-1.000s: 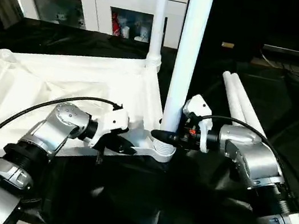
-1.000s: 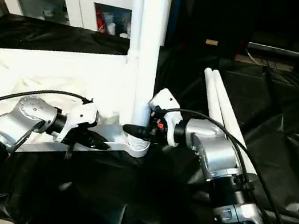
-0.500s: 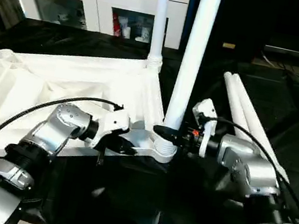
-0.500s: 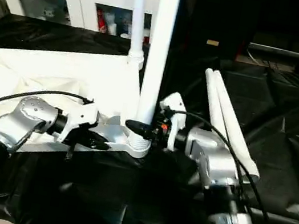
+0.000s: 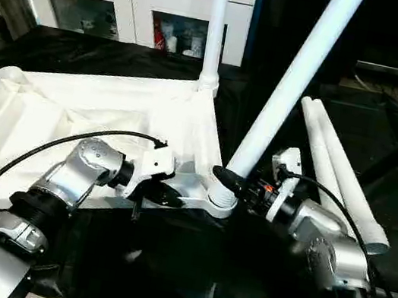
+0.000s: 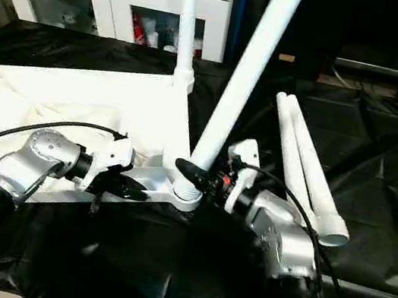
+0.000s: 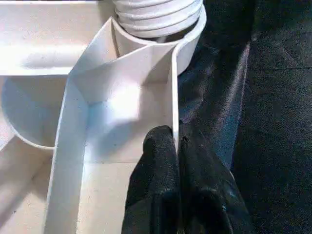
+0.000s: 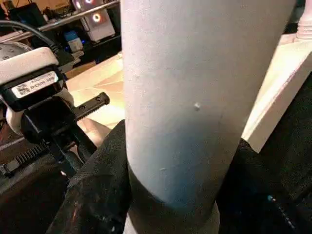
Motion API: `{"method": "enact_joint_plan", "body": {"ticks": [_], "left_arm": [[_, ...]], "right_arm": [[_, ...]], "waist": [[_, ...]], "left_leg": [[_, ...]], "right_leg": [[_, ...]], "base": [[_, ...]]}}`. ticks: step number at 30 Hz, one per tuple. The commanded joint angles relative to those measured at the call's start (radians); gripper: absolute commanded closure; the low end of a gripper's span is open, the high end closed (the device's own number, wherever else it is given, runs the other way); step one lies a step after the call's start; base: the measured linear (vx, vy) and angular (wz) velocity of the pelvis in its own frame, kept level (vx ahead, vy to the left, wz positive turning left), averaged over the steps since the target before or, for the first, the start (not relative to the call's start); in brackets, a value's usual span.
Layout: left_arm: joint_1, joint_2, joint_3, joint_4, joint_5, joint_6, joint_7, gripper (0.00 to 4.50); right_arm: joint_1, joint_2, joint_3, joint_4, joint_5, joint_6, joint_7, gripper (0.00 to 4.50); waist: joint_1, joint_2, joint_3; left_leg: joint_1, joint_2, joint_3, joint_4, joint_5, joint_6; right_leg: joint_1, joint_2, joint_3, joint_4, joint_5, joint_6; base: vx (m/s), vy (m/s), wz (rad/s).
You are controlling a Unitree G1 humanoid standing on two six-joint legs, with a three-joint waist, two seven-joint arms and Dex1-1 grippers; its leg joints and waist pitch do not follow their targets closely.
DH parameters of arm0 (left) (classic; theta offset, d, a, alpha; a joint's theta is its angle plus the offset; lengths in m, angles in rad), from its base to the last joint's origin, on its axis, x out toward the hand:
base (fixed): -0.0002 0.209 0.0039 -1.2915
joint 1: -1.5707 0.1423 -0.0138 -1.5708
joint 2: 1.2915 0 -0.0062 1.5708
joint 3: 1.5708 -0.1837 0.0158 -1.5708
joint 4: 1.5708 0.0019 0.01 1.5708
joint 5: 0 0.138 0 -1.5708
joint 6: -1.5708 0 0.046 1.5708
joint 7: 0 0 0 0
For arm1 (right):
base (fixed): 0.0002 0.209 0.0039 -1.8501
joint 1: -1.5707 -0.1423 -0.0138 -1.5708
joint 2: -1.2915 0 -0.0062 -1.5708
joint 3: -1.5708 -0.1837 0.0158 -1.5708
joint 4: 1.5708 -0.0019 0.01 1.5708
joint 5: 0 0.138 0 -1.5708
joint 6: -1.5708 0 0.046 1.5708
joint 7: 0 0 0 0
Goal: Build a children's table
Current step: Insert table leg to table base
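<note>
The white plastic table top lies upside down on a black cloth, its ribbed underside up, with rounded sockets at the corners. One upright leg stands in the far corner socket. A second leg, the tilted leg, has its ribbed end in the near corner socket and leans away from the top. Two spare legs lie side by side on the cloth beside the top's edge. The right gripper has its black fingers closed around the tilted leg's base. The left gripper pinches the top's thin edge wall near that socket.
</note>
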Motion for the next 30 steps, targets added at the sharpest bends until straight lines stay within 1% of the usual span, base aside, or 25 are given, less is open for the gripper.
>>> {"method": "enact_joint_plan", "body": {"ticks": [1,2,3,4,5,6,7,8,9,10,12,13,14,17,18,19,20,21,22,24,26,27,28,29,30], "left_arm": [[-0.021,0.018,-0.003,0.014,0.026,-0.007,-0.001,4.5],[-0.021,0.018,-0.003,0.014,0.026,-0.007,-0.001,4.5],[-0.022,0.017,-0.004,0.015,0.026,-0.008,0.001,4.5],[-0.022,0.016,-0.004,0.016,0.026,-0.009,0.003,4.5],[-0.022,0.015,-0.005,0.016,0.026,-0.01,0.005,4.5],[-0.022,0.014,-0.005,0.016,0.026,-0.011,0.006,4.5],[-0.022,0.013,-0.005,0.016,0.025,-0.01,0.006,4.5],[-0.021,0.013,-0.006,0.016,0.025,-0.01,0.007,4.5],[-0.021,0.012,-0.006,0.018,0.025,-0.011,0.008,4.5],[-0.021,0.012,-0.006,0.018,0.025,-0.011,0.008,4.5],[-0.02,0.012,-0.005,0.021,0.025,-0.015,0.01,4.5],[-0.018,0.011,-0.005,0.02,0.024,-0.015,0.01,4.5],[-0.016,0.012,-0.005,0.018,0.024,-0.015,0.011,4.5],[-0.012,0.014,-0.004,0.015,0.023,-0.015,0.01,4.5],[-0.011,0.014,-0.005,0.013,0.023,-0.015,0.01,4.5],[-0.011,0.014,-0.005,0.013,0.023,-0.016,0.01,4.5],[-0.013,0.016,-0.009,0.012,0.024,-0.019,0.005,4.5],[-0.013,0.016,-0.009,0.011,0.025,-0.02,0.004,4.5],[-0.015,0.018,-0.013,0.011,0.026,-0.025,0.0,4.5],[-0.016,0.018,-0.014,0.011,0.026,-0.029,-0.004,4.5],[-0.017,0.017,-0.014,0.012,0.025,-0.032,-0.009,4.5],[-0.018,0.017,-0.016,0.009,0.025,-0.031,-0.012,4.5],[-0.019,0.017,-0.018,0.006,0.025,-0.03,-0.014,4.5],[-0.02,0.018,-0.019,0.004,0.025,-0.029,-0.016,4.5],[-0.018,0.018,-0.019,-0.003,0.024,-0.025,-0.016,4.5]], "right_arm": [[0.07,-0.052,0.075,0.023,-0.118,0.005,-0.032,2.61],[0.071,-0.054,0.078,0.021,-0.121,0.004,-0.032,2.61],[0.077,-0.06,0.096,0.009,-0.139,-0.009,-0.032,2.61],[0.078,-0.064,0.112,0.001,-0.158,-0.021,-0.035,2.61],[0.079,-0.065,0.119,-0.004,-0.167,-0.026,-0.038,2.61],[0.08,-0.065,0.126,-0.008,-0.173,-0.029,-0.039,2.61],[0.081,-0.062,0.132,-0.011,-0.173,-0.031,-0.037,2.61],[0.082,-0.06,0.134,-0.014,-0.17,-0.031,-0.036,2.61],[0.082,-0.055,0.139,-0.014,-0.169,-0.032,-0.041,2.61],[0.082,-0.055,0.139,-0.014,-0.169,-0.032,-0.041,2.61],[0.081,-0.048,0.153,-0.007,-0.169,-0.039,-0.049,2.61],[0.08,-0.045,0.159,-0.003,-0.169,-0.042,-0.051,2.61],[0.078,-0.043,0.166,0.003,-0.172,-0.044,-0.051,2.61],[0.073,-0.039,0.176,0.015,-0.179,-0.046,-0.046,2.61],[0.065,-0.042,0.189,0.025,-0.188,-0.05,-0.036,2.61],[0.062,-0.044,0.194,0.028,-0.191,-0.051,-0.032,2.61],[0.039,-0.054,0.226,0.056,-0.218,-0.057,-0.011,2.61],[0.034,-0.056,0.233,0.064,-0.224,-0.059,-0.006,2.61],[0.009,-0.058,0.264,0.109,-0.252,-0.074,0.009,2.61],[-0.012,-0.049,0.28,0.153,-0.264,-0.084,0.02,2.61],[-0.041,-0.025,0.287,0.233,-0.272,-0.108,0.026,2.61],[-0.061,-0.013,0.297,0.286,-0.285,-0.133,0.033,2.61],[-0.085,0.002,0.307,0.35,-0.302,-0.163,0.031,2.61],[-0.099,0.011,0.313,0.389,-0.313,-0.181,0.029,2.61],[-0.119,0.028,0.315,0.448,-0.322,-0.207,0.023,2.61]], "waist": [[-0.002,0.006,-0.047],[-0.002,0.006,-0.047],[-0.002,0.006,-0.047],[-0.002,0.003,-0.046],[-0.002,0.004,-0.044],[-0.003,0.001,-0.041],[-0.004,0.0,-0.041],[-0.004,0.001,-0.042],[-0.006,-0.006,-0.044],[-0.004,-0.001,-0.044],[-0.005,-0.001,-0.045],[-0.004,-0.006,-0.049],[-0.006,-0.003,-0.047],[-0.007,-0.004,-0.048],[-0.009,-0.012,-0.046],[-0.008,-0.007,-0.046],[-0.008,-0.005,-0.045],[-0.011,-0.007,-0.043],[-0.013,-0.005,-0.042],[-0.015,-0.003,-0.041],[-0.018,-0.004,-0.042],[-0.024,-0.004,-0.038],[-0.034,-0.005,-0.036],[-0.037,-0.005,-0.033],[-0.046,-0.009,-0.028]], "left_leg": [[0.002,0.065,-0.026,-0.082,-0.23,0.018],[0.002,0.065,-0.027,-0.082,-0.223,0.02],[0.001,0.064,-0.026,-0.082,-0.218,0.022],[-0.001,0.062,-0.025,-0.081,-0.224,0.025],[-0.001,0.063,-0.026,-0.083,-0.235,0.025],[0.001,0.062,-0.026,-0.085,-0.262,0.022],[0.003,0.063,-0.028,-0.086,-0.274,0.019],[0.005,0.063,-0.028,-0.086,-0.274,0.017],[0.004,0.064,-0.028,-0.085,-0.268,0.019],[0.003,0.064,-0.028,-0.085,-0.255,0.022],[0.001,0.065,-0.028,-0.085,-0.242,0.024],[-0.001,0.065,-0.029,-0.083,-0.224,0.028],[-0.002,0.065,-0.028,-0.084,-0.223,0.031],[-0.001,0.063,-0.028,-0.083,-0.233,0.029],[-0.001,0.063,-0.027,-0.084,-0.236,0.03],[0.0,0.063,-0.027,-0.083,-0.239,0.03],[0.0,0.063,-0.027,-0.083,-0.244,0.028],[-0.002,0.062,-0.028,-0.084,-0.25,0.025],[-0.001,0.062,-0.029,-0.085,-0.259,0.023],[0.004,0.062,-0.029,-0.084,-0.286,0.017],[0.003,0.063,-0.032,-0.086,-0.3,0.012],[-0.004,0.062,-0.036,-0.089,-0.318,0.009],[-0.002,0.061,-0.038,-0.089,-0.343,0.005],[-0.001,0.061,-0.039,-0.09,-0.357,0.004],[0.001,0.059,-0.042,-0.089,-0.396,0.004]], "right_leg": [[0.041,-0.082,0.057,-0.077,-0.189,-0.232],[0.042,-0.082,0.056,-0.076,-0.182,-0.233],[0.043,-0.082,0.057,-0.076,-0.178,-0.233],[0.044,-0.084,0.057,-0.08,-0.21,-0.228],[0.043,-0.085,0.057,-0.082,-0.237,-0.224],[0.041,-0.086,0.057,-0.089,-0.306,-0.21],[0.04,-0.088,0.058,-0.093,-0.352,-0.197],[0.038,-0.088,0.059,-0.095,-0.366,-0.189],[0.038,-0.087,0.06,-0.095,-0.366,-0.187],[0.038,-0.087,0.061,-0.094,-0.352,-0.189],[0.039,-0.086,0.06,-0.09,-0.324,-0.194],[0.042,-0.087,0.06,-0.085,-0.298,-0.199],[0.041,-0.086,0.059,-0.085,-0.288,-0.203],[0.041,-0.086,0.058,-0.087,-0.299,-0.203],[0.04,-0.086,0.059,-0.089,-0.312,-0.2],[0.039,-0.087,0.059,-0.089,-0.328,-0.198],[0.037,-0.087,0.059,-0.09,-0.338,-0.196],[0.039,-0.086,0.058,-0.091,-0.353,-0.191],[0.038,-0.086,0.058,-0.093,-0.372,-0.185],[0.032,-0.087,0.059,-0.096,-0.406,-0.182],[0.035,-0.088,0.059,-0.096,-0.417,-0.181],[0.036,-0.089,0.057,-0.094,-0.427,-0.181],[0.034,-0.089,0.055,-0.096,-0.452,-0.18],[0.033,-0.089,0.055,-0.099,-0.47,-0.176],[0.028,-0.093,0.055,-0.102,-0.545,-0.162]], "base": [[0.0,0.0,0.0],[0.0,0.0,0.0],[0.0,0.0,0.0],[0.0,0.0,0.0],[0.0,0.0,0.0],[0.0,0.0,0.0],[0.0,0.0,0.0],[0.0,0.0,0.0],[0.0,0.0,0.0],[0.0,0.0,0.0],[0.0,0.0,0.0],[0.0,0.0,0.0],[0.0,0.0,0.0],[0.0,0.0,0.0],[0.0,0.0,0.0],[0.0,0.0,0.0],[0.0,0.0,0.0],[0.0,0.0,0.0],[0.0,0.0,0.0],[0.0,0.0,0.0],[0.0,0.0,0.0],[0.0,0.0,0.0],[0.0,0.0,0.0],[0.0,0.0,0.0],[0.0,0.0,0.0]]}}
